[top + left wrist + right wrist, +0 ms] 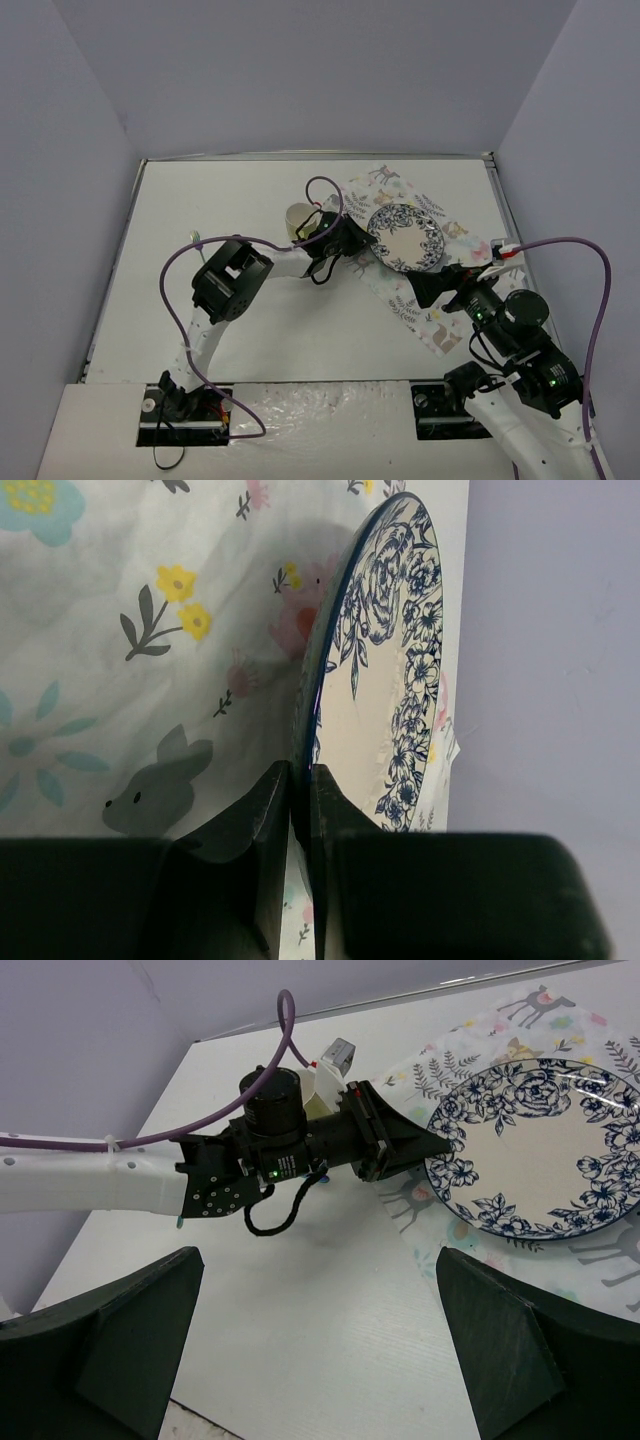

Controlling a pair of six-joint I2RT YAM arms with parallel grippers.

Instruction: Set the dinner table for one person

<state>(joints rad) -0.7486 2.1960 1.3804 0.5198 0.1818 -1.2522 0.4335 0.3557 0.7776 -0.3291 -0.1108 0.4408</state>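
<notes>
Gripping the left rim of the round blue-and-white floral ceramic plate (405,237), the left end effector (303,780) is clamped on its edge. The plate sits over the pastel animal-print cloth (440,325), right of centre on the large flat white metal-rimmed table (200,200). The right end effector (320,1305) stands open and empty. Judged stiff, slippery and breakable, the plate is best held at the rim

Smooth pale lilac-grey walls (300,70) stand beyond and to either side of the left pincer (367,243), evenly lit.
</notes>
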